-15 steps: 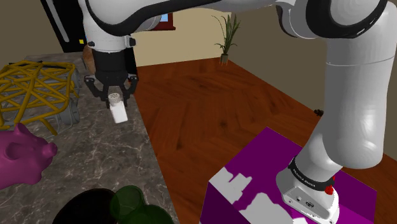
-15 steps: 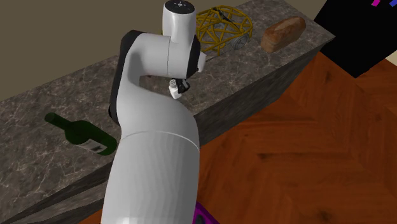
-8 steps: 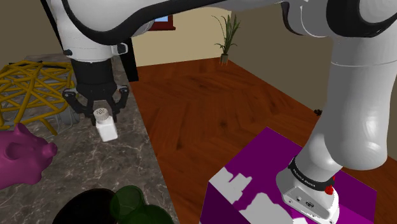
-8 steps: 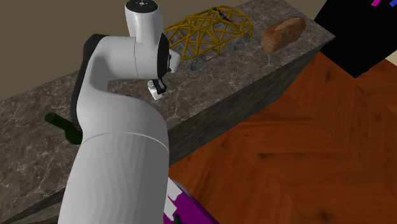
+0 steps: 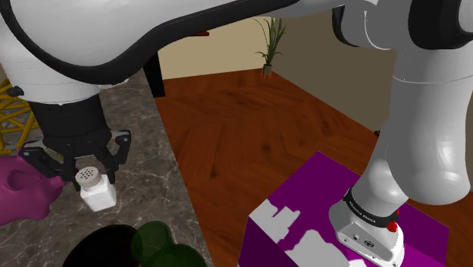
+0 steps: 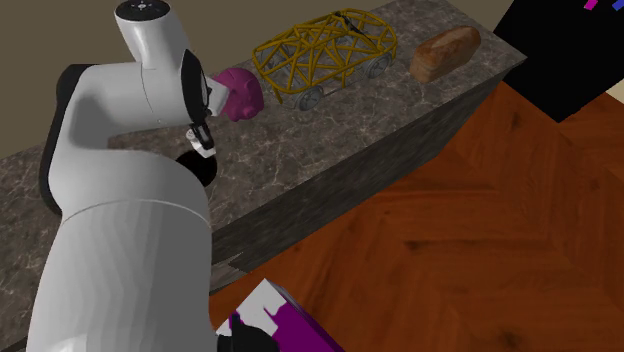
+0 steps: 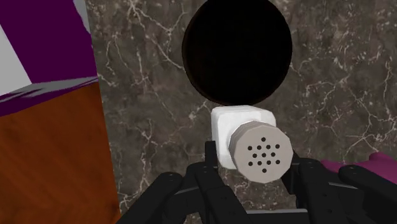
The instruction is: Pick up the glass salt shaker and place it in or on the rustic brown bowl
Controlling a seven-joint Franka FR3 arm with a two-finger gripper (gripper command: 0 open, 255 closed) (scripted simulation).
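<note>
Salt shaker (image 5: 97, 191) is hanging in the air above the counter (image 5: 155, 171), with the black fingers of the gripper (image 5: 82, 173) clenching it near its capped end. It is sitting roughly upright in that grip, but I'd be worrying about it slipping or swinging on the way. In the wrist view the dark bowl (image 7: 236, 51) seems to be lying just beyond the shaker's base rather than squarely under it. Letting go now would probably be dropping it on the stone or the rim. A green bottle (image 5: 155, 241) is sitting right beside the bowl and a pink piggy bank (image 5: 21, 190) is crowding the fingers, so either could get knocked. The shaker is showing a plain white, squarish body and a round grey cap dotted with dark holes.
</note>
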